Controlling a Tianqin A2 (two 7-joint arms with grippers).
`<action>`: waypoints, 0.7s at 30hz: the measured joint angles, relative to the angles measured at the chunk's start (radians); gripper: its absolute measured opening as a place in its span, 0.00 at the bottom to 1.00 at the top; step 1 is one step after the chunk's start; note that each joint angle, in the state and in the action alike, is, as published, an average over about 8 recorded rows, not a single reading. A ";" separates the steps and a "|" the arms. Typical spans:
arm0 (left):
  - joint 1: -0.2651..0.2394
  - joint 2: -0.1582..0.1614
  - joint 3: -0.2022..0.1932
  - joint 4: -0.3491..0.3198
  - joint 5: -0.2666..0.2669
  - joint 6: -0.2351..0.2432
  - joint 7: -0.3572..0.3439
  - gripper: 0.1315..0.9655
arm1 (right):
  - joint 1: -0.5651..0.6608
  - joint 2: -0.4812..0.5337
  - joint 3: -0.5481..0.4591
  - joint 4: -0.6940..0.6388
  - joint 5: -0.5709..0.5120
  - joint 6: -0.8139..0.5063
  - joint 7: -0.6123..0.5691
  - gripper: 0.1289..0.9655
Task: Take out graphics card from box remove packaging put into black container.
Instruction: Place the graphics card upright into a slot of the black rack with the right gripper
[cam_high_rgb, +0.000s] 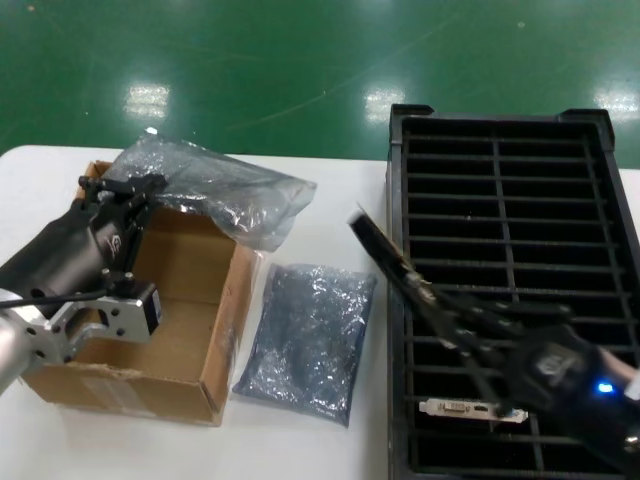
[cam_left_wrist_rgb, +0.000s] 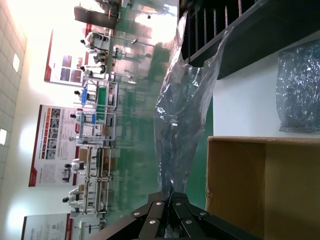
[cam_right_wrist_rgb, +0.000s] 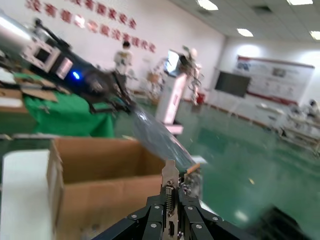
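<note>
My left gripper (cam_high_rgb: 140, 192) (cam_left_wrist_rgb: 171, 199) hangs over the far rim of the brown cardboard box (cam_high_rgb: 170, 310) (cam_left_wrist_rgb: 260, 185), shut on one end of the crinkly grey packaging (cam_high_rgb: 215, 195) (cam_left_wrist_rgb: 185, 110), which droops empty toward the black container. My right gripper (cam_high_rgb: 432, 300) (cam_right_wrist_rgb: 171, 200) is shut on the graphics card (cam_high_rgb: 385, 255) (cam_right_wrist_rgb: 170, 184), gripping it by its silver port bracket. The dark board sticks out tilted over the near left edge of the black container (cam_high_rgb: 600, 200) (cam_left_wrist_rgb: 235, 35). The box (cam_right_wrist_rgb: 100, 175) and the left arm's packaging (cam_right_wrist_rgb: 155, 135) show beyond the card.
A second filled grey bag (cam_high_rgb: 310, 340) (cam_left_wrist_rgb: 300, 90) lies flat on the white table between box and crate. Another card's silver bracket (cam_high_rgb: 470, 408) sits in a near slot of the crate. Green floor lies beyond the table's far edge.
</note>
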 joint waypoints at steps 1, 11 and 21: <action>0.000 0.000 0.000 0.000 0.000 0.000 0.000 0.01 | -0.016 0.016 0.013 0.007 -0.007 0.015 0.018 0.04; 0.000 0.000 0.000 0.000 0.000 0.000 0.000 0.01 | -0.092 0.083 0.050 0.045 -0.072 0.131 0.127 0.04; 0.000 0.000 0.000 0.000 0.000 0.000 0.000 0.01 | -0.093 0.084 0.050 0.045 -0.073 0.133 0.128 0.04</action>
